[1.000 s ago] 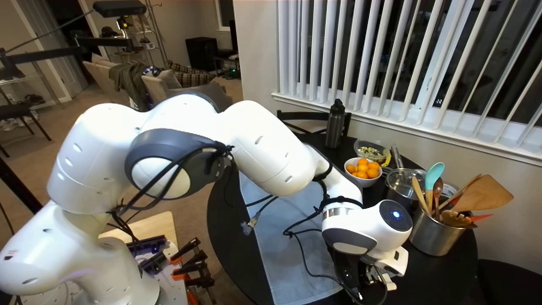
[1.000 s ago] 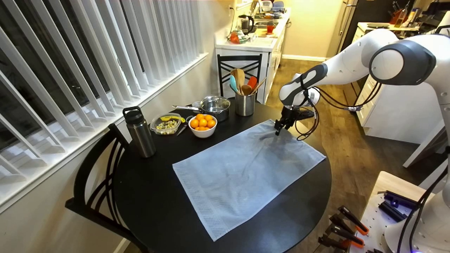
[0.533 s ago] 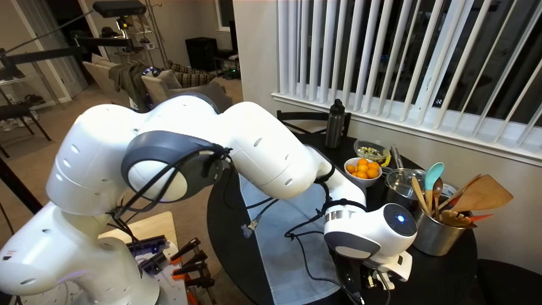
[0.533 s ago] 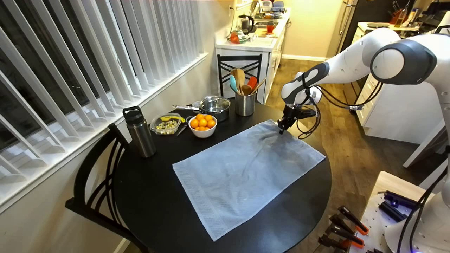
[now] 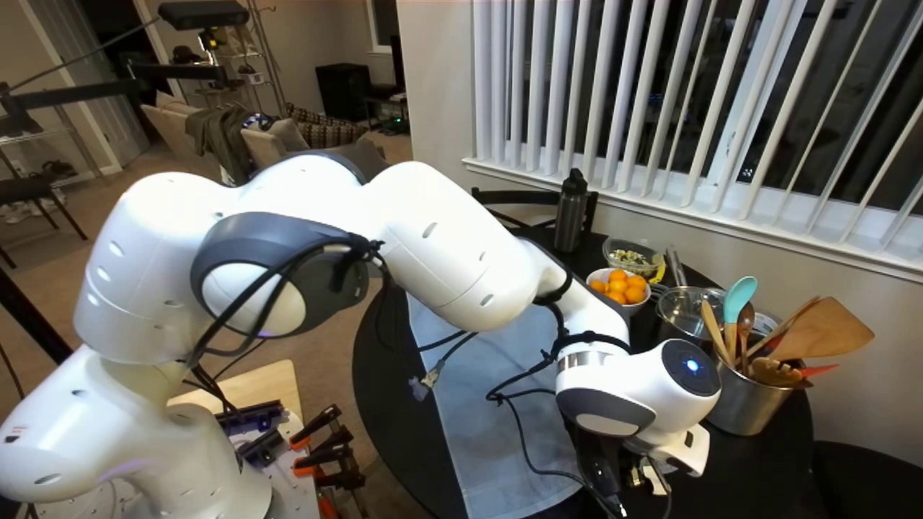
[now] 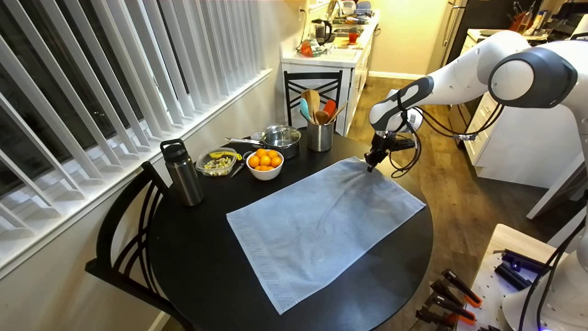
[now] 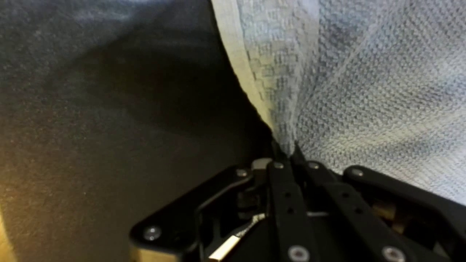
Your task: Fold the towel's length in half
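Observation:
The towel (image 6: 321,225), light grey-blue, lies spread over the round table. It also shows in part behind the arm in an exterior view (image 5: 469,440). My gripper (image 6: 370,169) is near the far corner of the towel. In the wrist view the gripper (image 7: 287,151) is shut, and the pinched hem of the towel (image 7: 364,91) runs in between its fingertips. Creases fan out from the grip, and the edge looks slightly raised there. The very tips are hidden by dark shadow and cloth.
A bowl of oranges (image 6: 265,172), a pot (image 6: 287,146), a utensil holder (image 6: 320,136), a food container (image 6: 217,168) and a steel bottle (image 6: 183,179) stand along the window side. A black chair (image 6: 133,248) is close to the table. Cables hang from the arm.
The jaws have come together on the towel's edge. The gripper has shifted a little outward and slightly up, and creases in the cloth now run toward it.

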`<state>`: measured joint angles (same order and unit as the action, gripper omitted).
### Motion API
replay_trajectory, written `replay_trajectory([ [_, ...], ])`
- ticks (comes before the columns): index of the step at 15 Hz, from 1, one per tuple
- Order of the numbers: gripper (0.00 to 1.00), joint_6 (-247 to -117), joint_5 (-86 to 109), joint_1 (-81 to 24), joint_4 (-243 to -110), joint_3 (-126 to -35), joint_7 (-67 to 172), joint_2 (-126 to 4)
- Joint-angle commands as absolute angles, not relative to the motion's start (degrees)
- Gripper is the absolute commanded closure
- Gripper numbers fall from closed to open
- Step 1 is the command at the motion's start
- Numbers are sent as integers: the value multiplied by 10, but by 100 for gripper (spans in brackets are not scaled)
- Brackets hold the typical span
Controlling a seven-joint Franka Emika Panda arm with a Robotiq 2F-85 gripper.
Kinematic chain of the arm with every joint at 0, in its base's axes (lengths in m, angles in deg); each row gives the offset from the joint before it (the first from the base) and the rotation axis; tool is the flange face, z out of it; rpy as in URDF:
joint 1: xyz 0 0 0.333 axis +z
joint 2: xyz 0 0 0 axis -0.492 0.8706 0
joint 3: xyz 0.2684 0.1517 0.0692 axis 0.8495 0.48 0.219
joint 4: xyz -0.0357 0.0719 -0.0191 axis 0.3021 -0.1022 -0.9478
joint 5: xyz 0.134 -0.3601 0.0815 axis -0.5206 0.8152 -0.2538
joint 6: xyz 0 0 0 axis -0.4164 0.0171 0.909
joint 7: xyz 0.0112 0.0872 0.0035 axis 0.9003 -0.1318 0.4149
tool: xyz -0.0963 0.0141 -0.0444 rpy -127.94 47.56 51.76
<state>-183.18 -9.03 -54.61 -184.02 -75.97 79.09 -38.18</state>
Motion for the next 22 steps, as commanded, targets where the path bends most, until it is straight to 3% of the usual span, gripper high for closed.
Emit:
replay_trajectory([
  [1,98,-1814,-70,-544,-1861,-783,790,-427],
  [22,98,-1868,93,-534,-1837,-892,744,-438],
])
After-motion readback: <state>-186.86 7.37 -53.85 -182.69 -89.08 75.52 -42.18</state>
